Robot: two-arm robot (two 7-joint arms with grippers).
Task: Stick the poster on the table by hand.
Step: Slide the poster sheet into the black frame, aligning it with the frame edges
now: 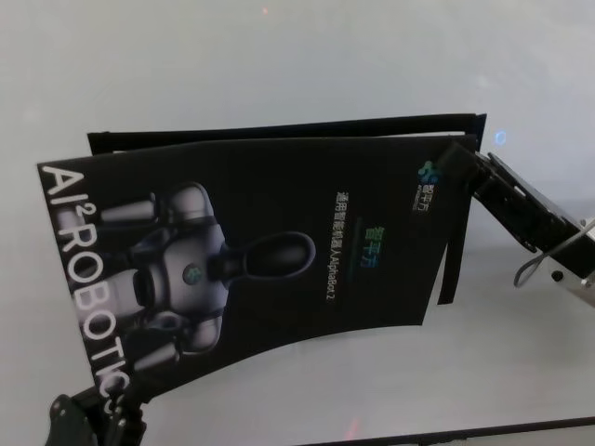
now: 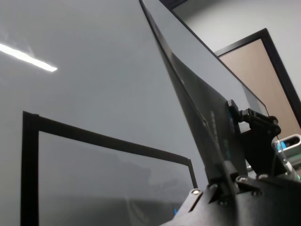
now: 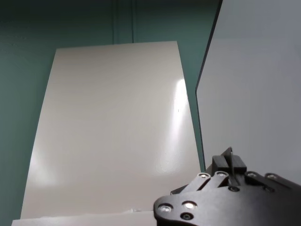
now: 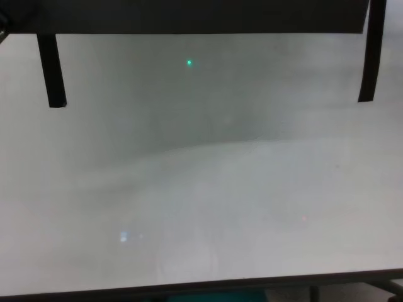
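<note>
Head view: poster point(image 1: 260, 251) held above the tabletop point(image 1: 279, 65), left end effector point(image 1: 102, 409) and right end effector point(image 1: 456, 172) each clenched on a corner. Left wrist view: sheet edge-on, bowed. Lower evenly; keep it taut, square to the black frame strips point(image 1: 279, 130).

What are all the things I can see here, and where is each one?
poster: one, black with a grey-white robot picture, lifted over the table's middle, bowed.
black strips: three, forming an open frame on the table, beneath and behind the poster.
table: one, white, under everything.
left gripper: one, black, at the poster's near-left corner.
right gripper: one, black, at the poster's far-right corner.
</note>
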